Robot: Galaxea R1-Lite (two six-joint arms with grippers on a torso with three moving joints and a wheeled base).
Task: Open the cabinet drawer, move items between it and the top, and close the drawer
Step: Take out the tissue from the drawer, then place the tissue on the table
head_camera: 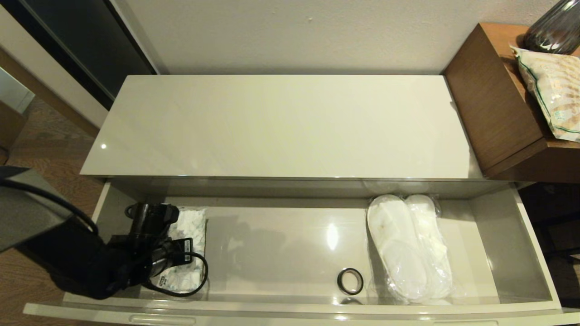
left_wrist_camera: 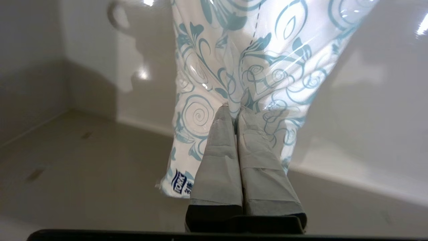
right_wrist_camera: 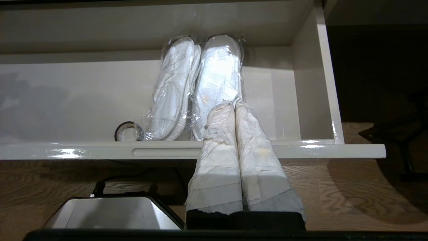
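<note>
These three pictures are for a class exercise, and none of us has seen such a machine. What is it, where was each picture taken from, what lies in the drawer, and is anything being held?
It is a robot with two arms, each ending in a gripper. The wide picture comes from a camera on its head, looking down at a low cabinet whose top is glossy and whose drawer stands pulled open. The other two come from cameras on the wrists, behind the fingers.

In the drawer lie wrapped white slippers, a small black ring beside them, and a blue-printed pack.

The left gripper is down in the drawer, shut and pinching the pack's wrapper. The right gripper is shut, holds nothing, and hangs in front of the drawer.
</note>
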